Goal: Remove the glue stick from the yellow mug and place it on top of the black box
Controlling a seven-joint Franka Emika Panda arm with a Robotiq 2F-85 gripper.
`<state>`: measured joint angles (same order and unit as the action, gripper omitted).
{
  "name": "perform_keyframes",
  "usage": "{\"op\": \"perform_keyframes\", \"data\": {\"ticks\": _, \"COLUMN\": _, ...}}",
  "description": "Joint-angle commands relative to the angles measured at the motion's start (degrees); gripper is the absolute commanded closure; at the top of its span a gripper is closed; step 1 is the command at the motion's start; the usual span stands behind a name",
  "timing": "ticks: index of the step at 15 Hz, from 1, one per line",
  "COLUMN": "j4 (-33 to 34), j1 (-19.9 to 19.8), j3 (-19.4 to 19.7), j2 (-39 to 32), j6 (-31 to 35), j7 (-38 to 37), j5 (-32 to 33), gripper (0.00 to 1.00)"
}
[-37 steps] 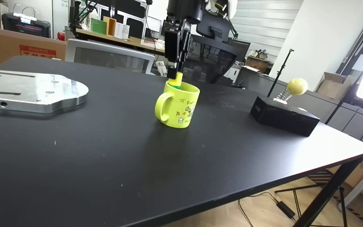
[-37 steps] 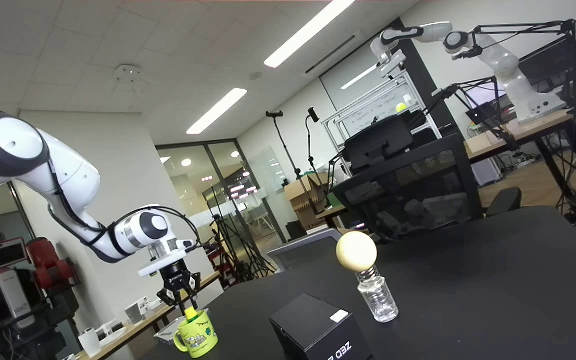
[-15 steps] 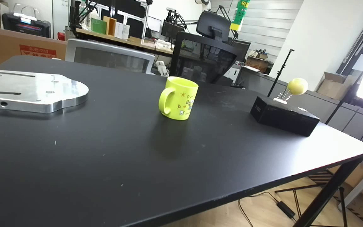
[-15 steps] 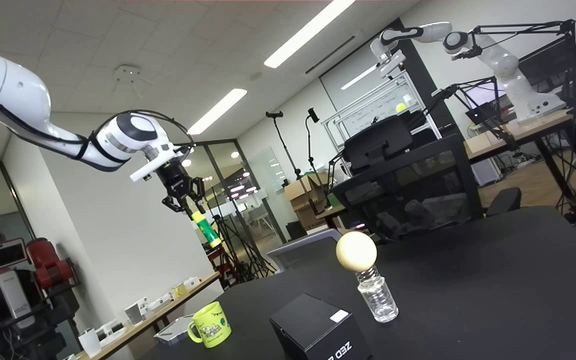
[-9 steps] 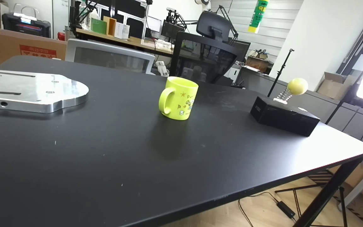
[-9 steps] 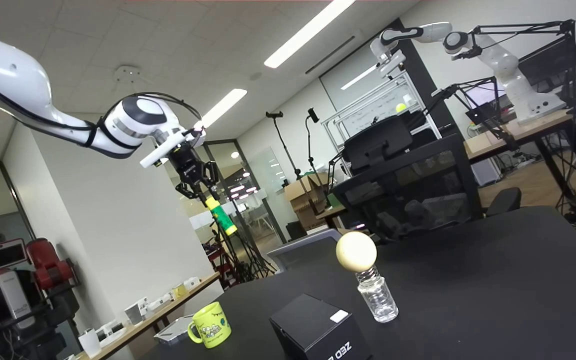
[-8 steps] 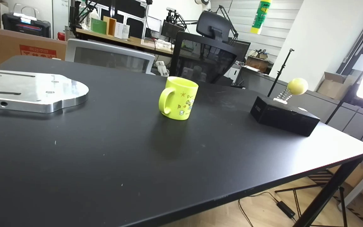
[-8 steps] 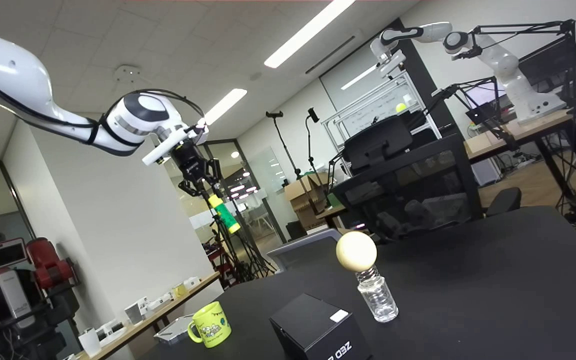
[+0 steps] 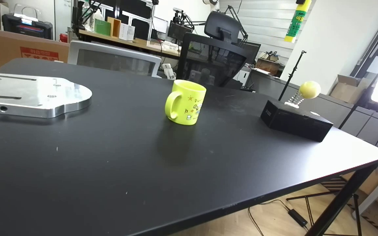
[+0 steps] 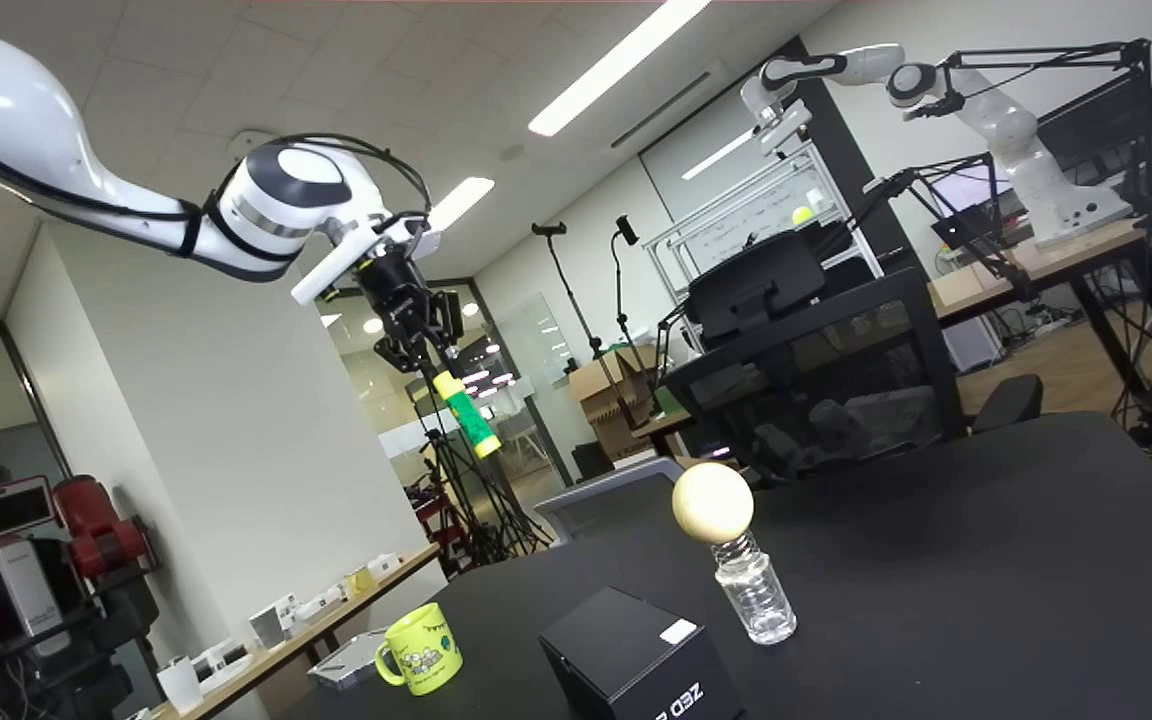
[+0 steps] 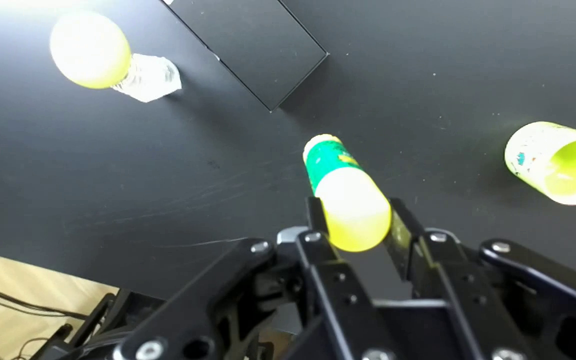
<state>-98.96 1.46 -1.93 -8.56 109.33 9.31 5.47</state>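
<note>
The glue stick is a green cylinder with yellow ends; it shows in both exterior views [image 9: 295, 24] [image 10: 471, 418] and the wrist view [image 11: 329, 161]. My gripper [image 10: 439, 372] is shut on its upper yellow end, one finger on each side in the wrist view [image 11: 356, 207]. The stick hangs tilted, high above the table. The yellow mug [image 9: 190, 103] stands upright on the table, apart from the stick; it also shows in the wrist view [image 11: 538, 155]. The black box [image 9: 294, 121] lies flat; in the wrist view [image 11: 263, 45] its corner is just beyond the stick's lower end.
A pale yellow ball [image 10: 713, 503] sits on a clear bottle [image 10: 758, 595] close beside the box; both stand at upper left in the wrist view [image 11: 90, 50]. A silver metal plate [image 9: 31, 95] lies on the table beyond the mug from the box. A black mesh chair [image 9: 212, 59] stands behind the table.
The gripper has lifted the glue stick out of the mug and carried it up and sideways toward the box. The mug has shifted slightly. Box and ball have not moved.
</note>
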Motion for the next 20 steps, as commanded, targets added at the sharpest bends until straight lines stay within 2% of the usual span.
{"op": "perform_keyframes", "data": {"ticks": 1, "j4": -6.9, "j1": -1.5, "j3": 1.5, "j2": 5.2, "j6": 0.4, "j7": -3.0, "j5": -1.6, "gripper": 0.92}}
{"op": "perform_keyframes", "data": {"ticks": 2, "j4": -8.5, "j1": -2.0, "j3": 1.9, "j2": 6.0, "j6": 0.9, "j7": -3.1, "j5": -2.2, "gripper": 0.92}}
{"op": "perform_keyframes", "data": {"ticks": 10, "j4": -23.7, "j1": -5.0, "j3": 5.1, "j2": 10.2, "j6": 16.9, "j7": -5.1, "j5": -6.6, "gripper": 0.92}}
{"op": "perform_keyframes", "data": {"ticks": 13, "j4": -28.9, "j1": -5.4, "j3": 5.5, "j2": 11.0, "j6": 23.9, "j7": -5.0, "j5": -10.1, "gripper": 0.92}}
{"op": "perform_keyframes", "data": {"ticks": 17, "j4": -33.1, "j1": -5.5, "j3": 5.9, "j2": 10.3, "j6": 30.7, "j7": -4.7, "j5": -13.3, "gripper": 0.92}}
{"op": "perform_keyframes", "data": {"ticks": 20, "j4": -34.7, "j1": -5.7, "j3": 6.2, "j2": 9.3, "j6": 31.9, "j7": -6.2, "j5": -12.8, "gripper": 0.92}}
